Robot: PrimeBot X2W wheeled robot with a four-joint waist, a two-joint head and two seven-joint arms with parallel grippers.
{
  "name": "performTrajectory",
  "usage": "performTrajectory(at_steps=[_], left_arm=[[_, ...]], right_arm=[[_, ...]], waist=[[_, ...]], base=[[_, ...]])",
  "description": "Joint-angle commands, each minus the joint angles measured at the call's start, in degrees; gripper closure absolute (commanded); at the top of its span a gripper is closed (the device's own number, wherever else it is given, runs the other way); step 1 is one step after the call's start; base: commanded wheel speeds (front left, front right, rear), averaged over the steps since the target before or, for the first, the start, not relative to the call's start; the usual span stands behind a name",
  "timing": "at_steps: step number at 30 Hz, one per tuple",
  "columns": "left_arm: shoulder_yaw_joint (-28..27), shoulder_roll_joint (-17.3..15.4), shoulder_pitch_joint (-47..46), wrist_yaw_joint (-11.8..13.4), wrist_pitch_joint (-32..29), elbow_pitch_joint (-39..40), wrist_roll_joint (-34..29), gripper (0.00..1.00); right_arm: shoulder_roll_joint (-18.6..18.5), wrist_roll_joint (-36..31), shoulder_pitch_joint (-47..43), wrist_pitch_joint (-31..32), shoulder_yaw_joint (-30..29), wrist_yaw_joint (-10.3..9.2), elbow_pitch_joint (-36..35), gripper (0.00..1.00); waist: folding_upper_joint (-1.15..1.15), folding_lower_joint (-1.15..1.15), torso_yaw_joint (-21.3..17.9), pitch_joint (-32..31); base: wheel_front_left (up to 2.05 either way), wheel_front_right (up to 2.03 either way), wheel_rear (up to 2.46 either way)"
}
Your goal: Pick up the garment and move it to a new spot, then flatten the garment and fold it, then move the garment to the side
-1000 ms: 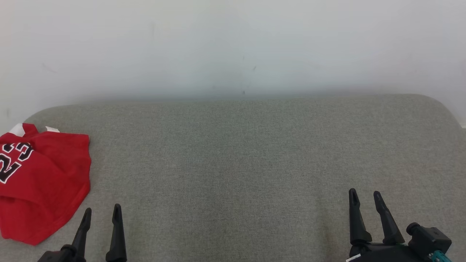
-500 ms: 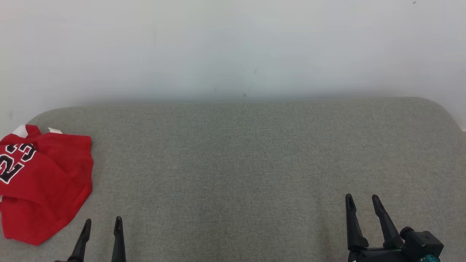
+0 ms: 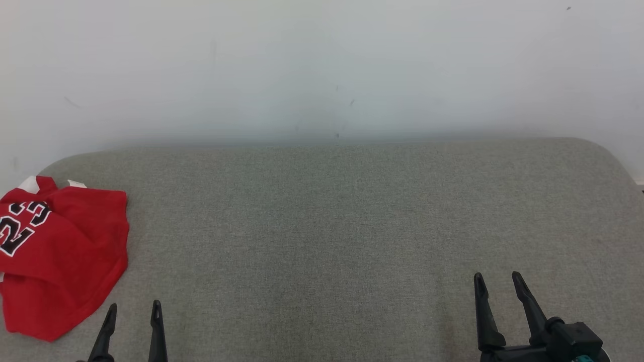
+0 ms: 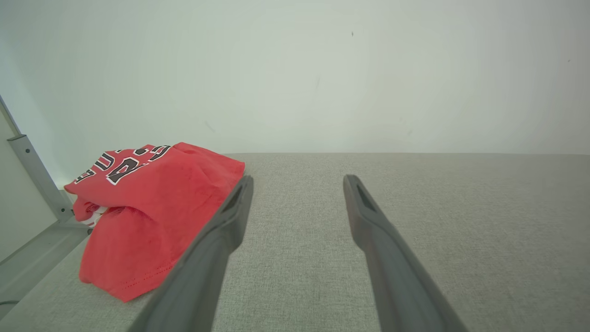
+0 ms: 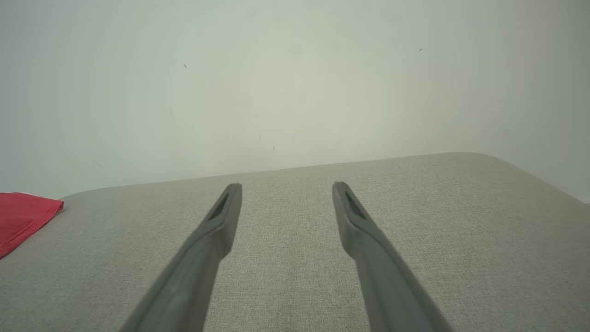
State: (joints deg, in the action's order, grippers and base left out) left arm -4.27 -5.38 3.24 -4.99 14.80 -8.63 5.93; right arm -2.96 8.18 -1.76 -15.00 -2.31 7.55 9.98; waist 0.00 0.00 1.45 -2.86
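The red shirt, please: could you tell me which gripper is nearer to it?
Left. The left gripper hangs open close beside the red shirt, just to its right; the right gripper is far off across the grey cushion.

Plain white wall behind, matte, with a few small dark specks and scuffs. In front of it, a grey woven-fabric surface with rounded far corners runs up to the wall. Possibly a padded tabletop, hard to tell. A grey metal rail slants up at its left end. Light is even and soft.
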Motion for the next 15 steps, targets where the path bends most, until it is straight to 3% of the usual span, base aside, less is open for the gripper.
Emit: performTrajectory(at_steps=[1, 15], left_arm=[[-0.2, -0.2, 0.4, 0.1, -0.4, 0.0, 0.1, 0.0], [1.1, -2.8, 1.1, -1.4, -4.6, 2.2, 4.5, 0.0]], right_arm=[[0.1, -0.2, -0.4, -0.3, -0.1, -0.12, 0.2, 0.0], [0.1, 0.4, 0.3, -0.2, -0.4, -0.12, 1.6, 0.0]], waist=[[0.0, 0.0, 0.0, 0.0], [0.0, 0.0, 0.4, 0.1]], base=[[0.0, 0.0, 0.0], [0.0, 0.0, 0.0]])
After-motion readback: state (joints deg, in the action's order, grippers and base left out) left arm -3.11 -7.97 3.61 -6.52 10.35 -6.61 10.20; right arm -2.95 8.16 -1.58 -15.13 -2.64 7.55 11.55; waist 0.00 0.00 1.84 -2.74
